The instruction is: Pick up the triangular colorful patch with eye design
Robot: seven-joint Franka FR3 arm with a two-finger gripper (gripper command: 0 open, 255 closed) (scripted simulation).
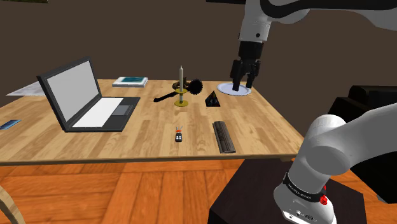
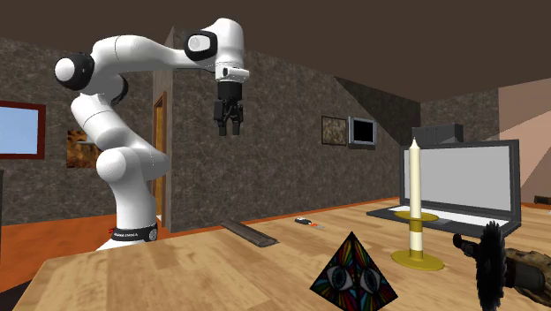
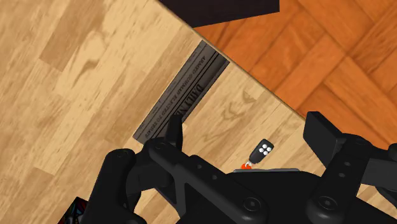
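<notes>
The all-black two-finger gripper (image 1: 245, 77) hangs high in the air, pointing down, its fingers (image 3: 175, 130) spread apart with nothing between them. The white arm rises from its stand at the shoulder view's lower right, folds at the elbow and reaches out over the far right part of the light wooden table (image 1: 127, 145). In that view the gripper sits above a pale round plate (image 1: 222, 88).

The triangular dark patch with rainbow streaks and an eye design (image 2: 353, 272) stands upright on the table. In the shoulder view it is just left of the plate and right of a white candle in a brass holder (image 1: 181, 84).

A flat dark grey strip (image 3: 181, 95) carries grey lettering that seems to read "DAILY"; the rest is unclear. A band on the arm's base has white writing too small to read.

The strip lies near the table's near right edge, one end almost at the edge above the orange wood floor. A small black key fob (image 3: 262, 151) rests left of it. Bare wood lies between the patch and these two. An open dark laptop (image 1: 83, 98) sits well apart at the shoulder view's left.
</notes>
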